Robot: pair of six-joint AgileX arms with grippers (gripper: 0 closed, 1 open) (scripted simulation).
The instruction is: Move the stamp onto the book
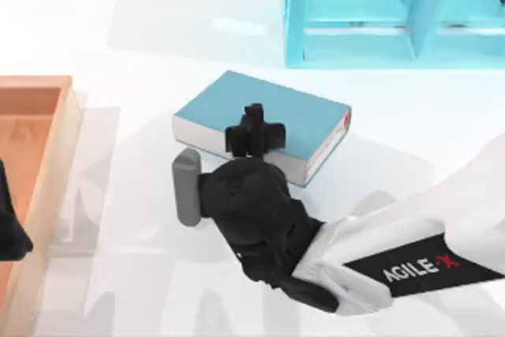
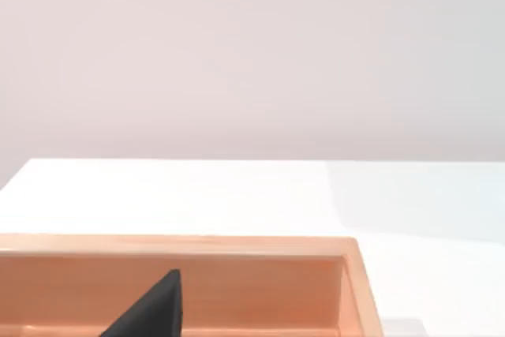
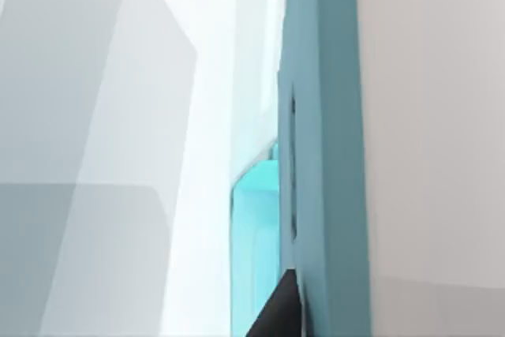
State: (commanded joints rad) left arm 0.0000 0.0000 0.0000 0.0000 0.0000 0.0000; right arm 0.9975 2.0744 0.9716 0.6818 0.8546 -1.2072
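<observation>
From above, the right arm (image 1: 410,262) reaches in from the near right corner, its white forearm slanting toward the middle of the table (image 1: 118,37) and its black wrist bending over to the book (image 1: 264,124). The right gripper (image 1: 254,133) sits over the near edge of the book, its black fingers pointing away toward the far side. Whether those fingers are apart or closed cannot be told here, nor whether they hold anything. A grey cylindrical part (image 1: 188,185) sticks out on the left side of the wrist. The book is up off the table, over mid-table, turned at an angle, teal cover up and white page edges facing near and right. A small red spot (image 1: 346,120) shows at the book's right corner; it cannot be told whether that is the stamp. The light-blue shelf unit (image 1: 394,9) stands at the far right. A wooden tray (image 1: 35,171) lies along the left edge, and the left gripper (image 1: 9,230) is parked over it.

From the left wrist, the tray's wooden wall (image 2: 237,274) runs across, with a black fingertip (image 2: 154,309) above its inside and bare table beyond.

From the right wrist, the teal book cover (image 3: 323,155) is seen very close, with a black fingertip (image 3: 276,313) beside it and a piece of the shelf unit (image 3: 256,234) farther off.
</observation>
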